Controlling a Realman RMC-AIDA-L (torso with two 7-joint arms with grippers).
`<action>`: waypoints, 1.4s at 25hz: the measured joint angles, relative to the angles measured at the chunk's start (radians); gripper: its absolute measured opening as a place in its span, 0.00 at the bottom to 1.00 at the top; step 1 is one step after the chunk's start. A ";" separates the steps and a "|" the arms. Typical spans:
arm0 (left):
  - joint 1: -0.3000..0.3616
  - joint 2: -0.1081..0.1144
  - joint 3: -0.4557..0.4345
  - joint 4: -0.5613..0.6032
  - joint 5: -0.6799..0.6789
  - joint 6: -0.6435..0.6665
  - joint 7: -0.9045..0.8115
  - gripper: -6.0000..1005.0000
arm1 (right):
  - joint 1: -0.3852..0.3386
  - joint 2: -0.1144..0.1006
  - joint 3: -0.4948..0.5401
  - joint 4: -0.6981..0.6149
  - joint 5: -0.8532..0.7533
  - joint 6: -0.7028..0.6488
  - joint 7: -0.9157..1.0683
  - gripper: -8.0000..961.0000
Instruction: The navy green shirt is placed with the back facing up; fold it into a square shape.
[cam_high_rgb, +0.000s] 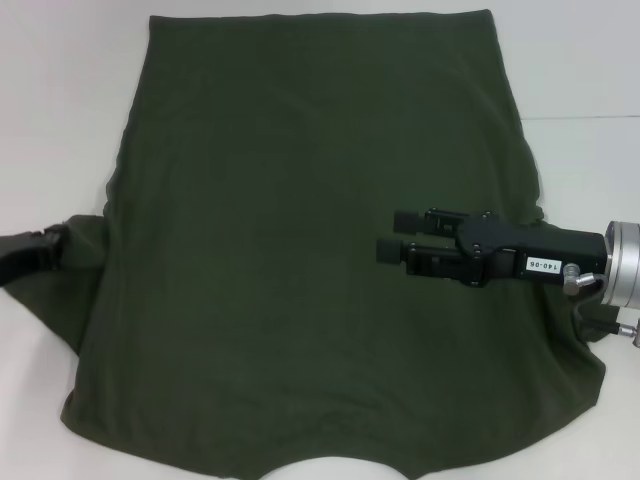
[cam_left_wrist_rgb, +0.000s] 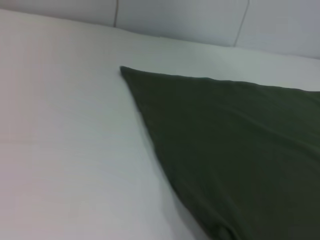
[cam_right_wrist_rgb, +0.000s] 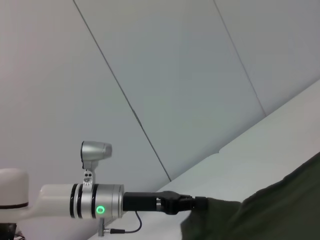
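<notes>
Here the navy green shirt (cam_high_rgb: 300, 260) lies spread back-up over most of the white table (cam_high_rgb: 60, 120), its soft matte knit smooth and plain, the hem far from the robot and the curved neckline at the near edge. The right gripper (cam_high_rgb: 385, 235) hovers over the shirt's right half with its two black fingers parted and empty, likely readying a sideways fold, while the left gripper (cam_high_rgb: 55, 245) sits at the left sleeve, closed on the fabric
</notes>
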 joint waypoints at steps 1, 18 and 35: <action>-0.003 0.001 0.001 0.002 0.000 -0.013 0.001 0.00 | 0.000 0.000 0.000 0.000 0.000 0.000 0.000 0.80; -0.029 0.014 0.003 0.013 0.000 -0.134 0.029 0.00 | 0.000 0.000 0.001 0.009 0.001 0.003 -0.004 0.80; -0.040 0.019 0.003 0.034 0.000 -0.176 0.034 0.00 | 0.001 0.000 -0.001 0.012 0.013 0.003 -0.005 0.80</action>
